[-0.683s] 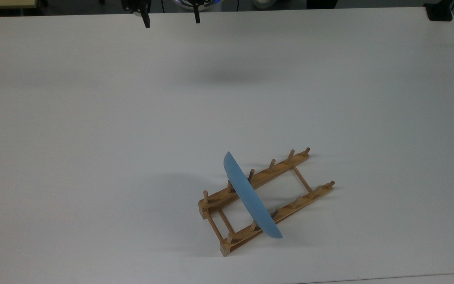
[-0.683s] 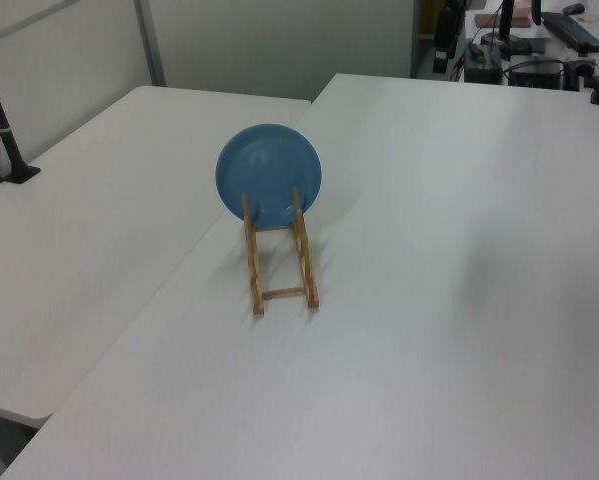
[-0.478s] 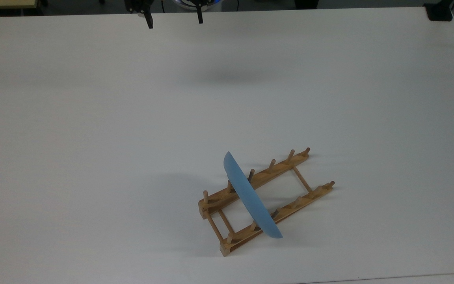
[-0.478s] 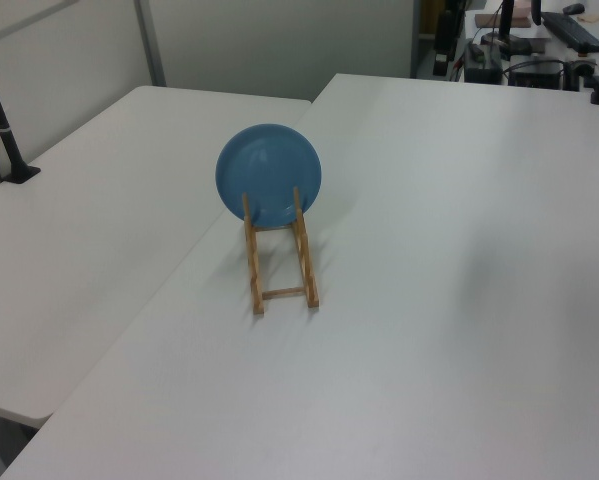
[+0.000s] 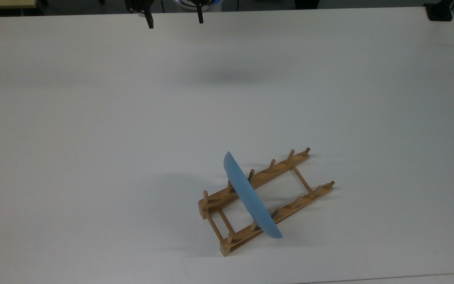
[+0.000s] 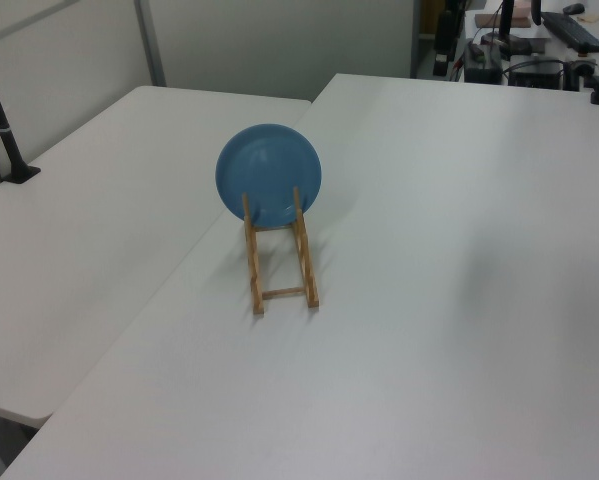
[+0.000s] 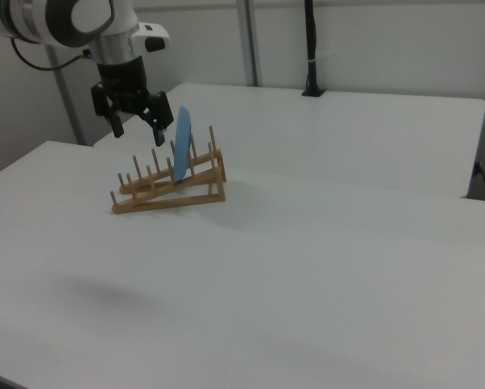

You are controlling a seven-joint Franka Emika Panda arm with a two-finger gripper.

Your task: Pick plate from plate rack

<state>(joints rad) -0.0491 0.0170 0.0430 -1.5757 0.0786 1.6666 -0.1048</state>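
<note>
The light-blue plate (image 5: 250, 197) stands on edge in the wooden plate rack (image 5: 282, 169), between pegs near the rack's lower-left end in the top view. In the left view the plate (image 6: 269, 175) faces the camera at the far end of the rack (image 6: 255, 280). My gripper (image 5: 173, 20) is open at the top view's upper edge, far from the rack, with nothing between its fingers. In the right view the gripper (image 7: 137, 130) hangs in the air with its black fingers (image 7: 159, 132) spread, to the left of the plate (image 7: 181, 146) and above the rack (image 7: 165, 199).
The rack sits on a wide white table (image 5: 93, 138). A second white table (image 6: 79, 260) adjoins it. A black post base (image 5: 440, 12) stands at the top view's upper-right corner, and a black pole (image 7: 311, 49) rises behind in the right view.
In the top view the gripper's fingers have shifted slightly to the right and down. The plate and the rack have not moved.
</note>
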